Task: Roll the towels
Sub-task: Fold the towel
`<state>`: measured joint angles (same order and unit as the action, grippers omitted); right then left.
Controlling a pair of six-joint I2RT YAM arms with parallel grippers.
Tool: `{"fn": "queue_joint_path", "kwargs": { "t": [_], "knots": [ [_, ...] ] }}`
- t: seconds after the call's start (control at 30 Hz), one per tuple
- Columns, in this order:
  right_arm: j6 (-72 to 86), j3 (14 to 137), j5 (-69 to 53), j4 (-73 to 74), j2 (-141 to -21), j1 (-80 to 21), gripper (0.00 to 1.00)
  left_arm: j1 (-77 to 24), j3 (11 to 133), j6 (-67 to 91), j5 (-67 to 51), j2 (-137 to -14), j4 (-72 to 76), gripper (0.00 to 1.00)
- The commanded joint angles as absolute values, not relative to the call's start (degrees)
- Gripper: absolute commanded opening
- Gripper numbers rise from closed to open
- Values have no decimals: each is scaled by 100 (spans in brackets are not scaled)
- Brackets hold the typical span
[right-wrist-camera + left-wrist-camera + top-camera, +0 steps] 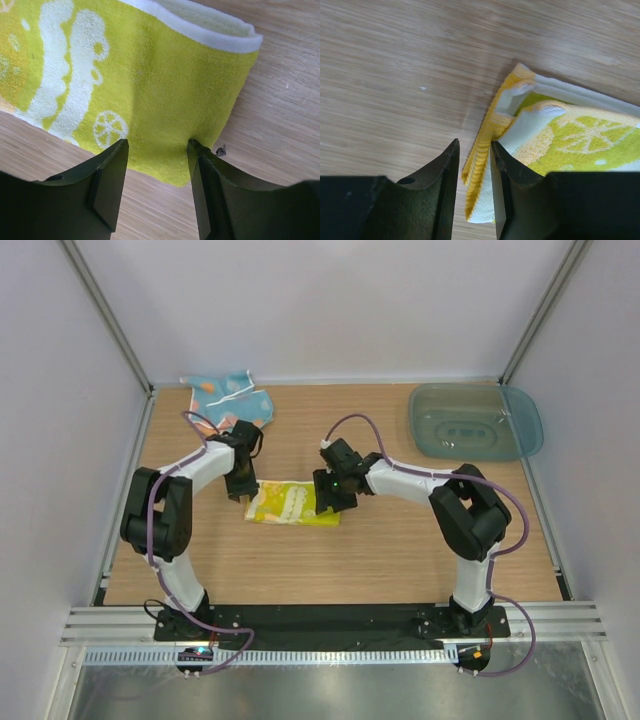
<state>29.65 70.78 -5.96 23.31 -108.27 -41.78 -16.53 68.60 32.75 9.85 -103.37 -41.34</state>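
A folded yellow-green towel with lemon prints lies on the wooden table between the two arms. My left gripper is at its left end. In the left wrist view the jaws stand narrowly apart around the towel's layered yellow edge, and a sliver of table shows beside the left finger. My right gripper is at the towel's right end. In the right wrist view it is open, straddling the towel's near edge, with the right fingertip pressed into the cloth.
A crumpled blue patterned towel lies at the back left, near the wall. A teal plastic tub stands at the back right. White walls and frame posts enclose the table on three sides.
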Motion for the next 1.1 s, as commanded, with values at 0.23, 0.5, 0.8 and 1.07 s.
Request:
{"fn": "queue_joint_path", "kwargs": {
  "t": [0.23,0.5,0.8,1.07],
  "knots": [
    [2698,8226,-746,2971,-10353,-4096,54,-2706,7874,3568,3120,-9809,-5807,43],
    [2760,8394,-1450,2567,-11179,-3481,31,-2909,6646,3990,1460,-8974,-4466,39],
    [2698,7963,-1564,2259,-11689,-3068,26,-2743,6240,4008,1195,-9975,-3788,36],
    [2663,7103,-1362,2127,-11312,-2953,25,-2373,6056,3797,1389,-10274,-3621,35]
  ]
}}
